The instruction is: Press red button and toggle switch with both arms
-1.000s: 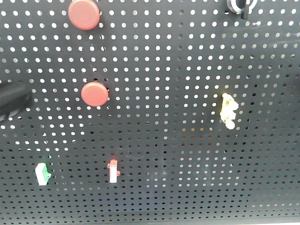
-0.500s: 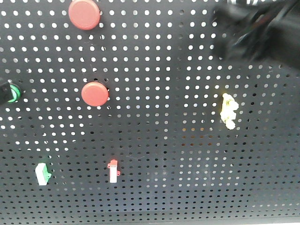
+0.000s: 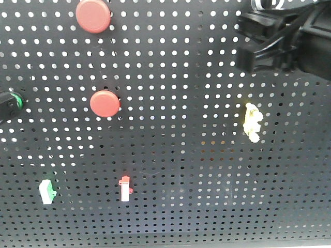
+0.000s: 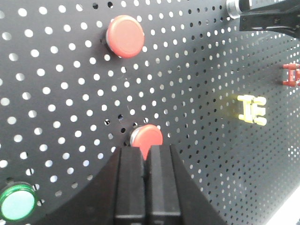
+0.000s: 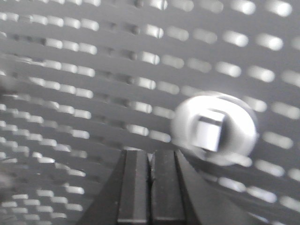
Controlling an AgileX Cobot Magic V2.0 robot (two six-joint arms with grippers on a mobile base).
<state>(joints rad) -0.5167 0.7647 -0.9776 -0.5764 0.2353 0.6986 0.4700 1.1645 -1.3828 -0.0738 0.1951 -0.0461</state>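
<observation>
I judge that neither press is done yet. My left gripper (image 4: 146,157), jaws closed, points at the lower red button (image 4: 147,137) at lower centre. My right gripper (image 5: 150,159), also closed, is beside the toggle switch (image 5: 213,127), centre right.

The black perforated panel (image 3: 181,155) is backlit: its holes glow white in the front view, dimmer toward the bottom. Focus there is fair. The left wrist view is sharp. The right wrist view is washed-out and smeared; the round silver switch plate (image 5: 214,127) glares white.
</observation>
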